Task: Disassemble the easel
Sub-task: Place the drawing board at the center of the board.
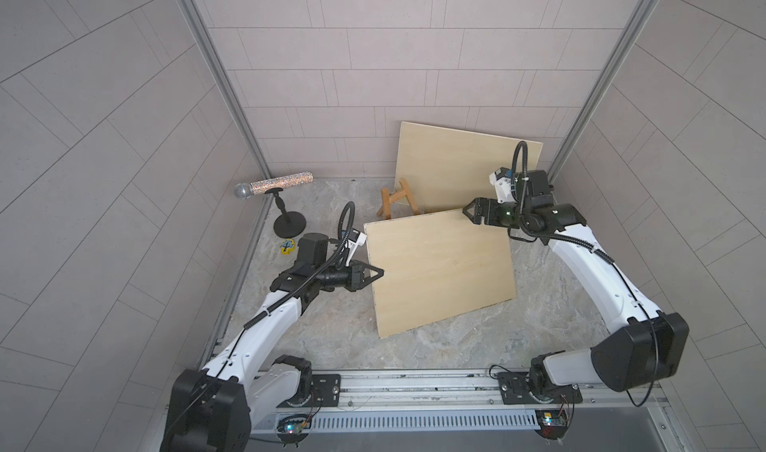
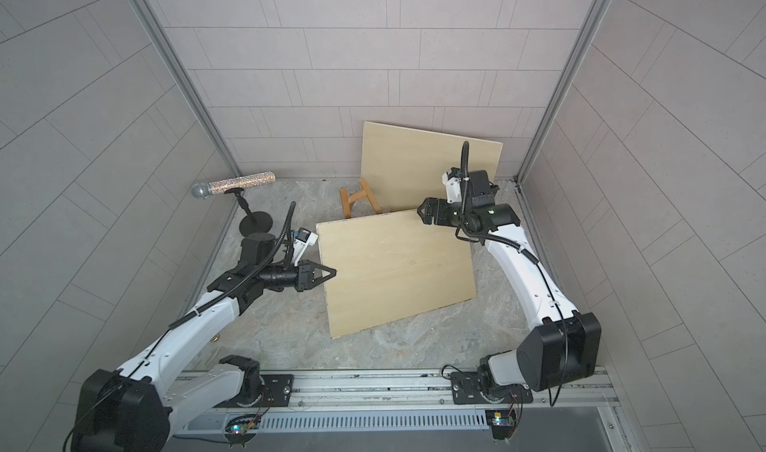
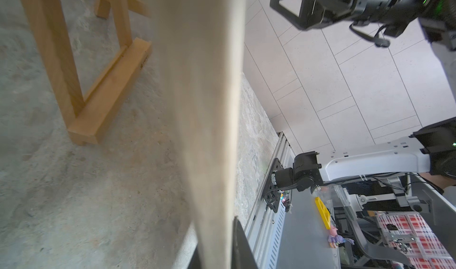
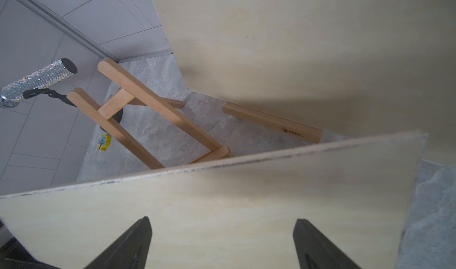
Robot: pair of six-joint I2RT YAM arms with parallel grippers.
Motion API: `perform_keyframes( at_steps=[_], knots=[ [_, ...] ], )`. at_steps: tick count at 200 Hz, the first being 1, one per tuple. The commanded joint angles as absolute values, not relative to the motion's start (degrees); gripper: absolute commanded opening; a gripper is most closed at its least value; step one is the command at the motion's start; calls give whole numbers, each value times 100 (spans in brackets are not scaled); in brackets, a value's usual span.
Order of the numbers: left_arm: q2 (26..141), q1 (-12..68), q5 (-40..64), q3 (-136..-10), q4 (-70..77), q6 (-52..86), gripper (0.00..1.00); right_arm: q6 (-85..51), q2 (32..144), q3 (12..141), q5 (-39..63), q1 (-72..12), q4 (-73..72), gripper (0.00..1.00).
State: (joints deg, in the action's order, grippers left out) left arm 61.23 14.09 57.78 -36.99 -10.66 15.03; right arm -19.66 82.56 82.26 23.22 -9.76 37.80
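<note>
Marbled desk (image 1: 456, 346), mid-frame: left hand (image 1: 379, 272) pinches the lower board (image 1: 439, 271) alone, right hand (image 1: 467, 215) gapes wide; it could swing into the easel (image 1: 398, 197).

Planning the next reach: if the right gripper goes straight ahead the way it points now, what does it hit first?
Most likely the near board, at its far right corner, right in front of the open right gripper; depth is unclear.
</note>
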Motion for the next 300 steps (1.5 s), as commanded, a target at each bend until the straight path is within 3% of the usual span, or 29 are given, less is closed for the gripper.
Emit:
perform_keyframes(
  at_steps=[1, 63, 141, 266, 300],
  knots=[
    [6273, 1493, 4776, -3700, -1377, 1212, 0, -1268, 8666, 8834, 1863, -1104, 4560, 94],
    [6568, 1702, 4610, -3648, -1001, 1416, 0, -541, 9783, 9851, 865, -1550, 5095, 94],
    [6837, 1917, 4363, -3630, -791, 1516, 0, -135, 10646, 10219, 575, -1749, 5547, 94],
    [7762, 2843, 3224, -3568, 354, 2539, 0, -150, 9886, 8752, 785, -1152, 5491, 91],
    [8084, 3133, 2911, -3547, 744, 2913, 0, -549, 9681, 8953, 1527, -934, 5564, 94]
  ],
)
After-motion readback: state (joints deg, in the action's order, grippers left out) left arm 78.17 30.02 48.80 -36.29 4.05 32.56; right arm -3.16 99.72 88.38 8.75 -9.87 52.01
